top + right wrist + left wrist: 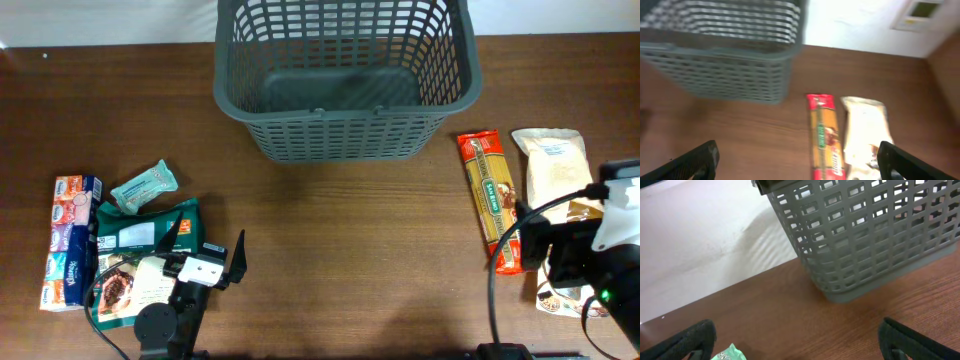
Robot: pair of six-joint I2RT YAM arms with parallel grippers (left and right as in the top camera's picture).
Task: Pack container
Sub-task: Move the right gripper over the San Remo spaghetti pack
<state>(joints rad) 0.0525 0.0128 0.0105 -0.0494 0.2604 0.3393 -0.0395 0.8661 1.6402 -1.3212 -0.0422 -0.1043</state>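
Note:
The container [345, 135] is a dark grey lattice basket standing empty at the table's far middle; its wall also fills the top of the left wrist view [865, 235] and the right wrist view [725, 65]. My left gripper [205, 245] hovers open at the front left beside a pile of packets, and bare wood and a packet's corner lie between its fingers [800, 347]. At the front right my right gripper [560, 225] is open too. A red-orange pasta packet [825, 135] and a white bag [865, 130] lie ahead between its fingers [800, 165], untouched.
Front left holds a blue-pink tissue pack [70, 240], a mint packet [145, 187] and a dark green printed packet [130, 285]. On the right lie the pasta packet [490, 195], the white bag [553, 165] and another packet [560, 300] under the arm.

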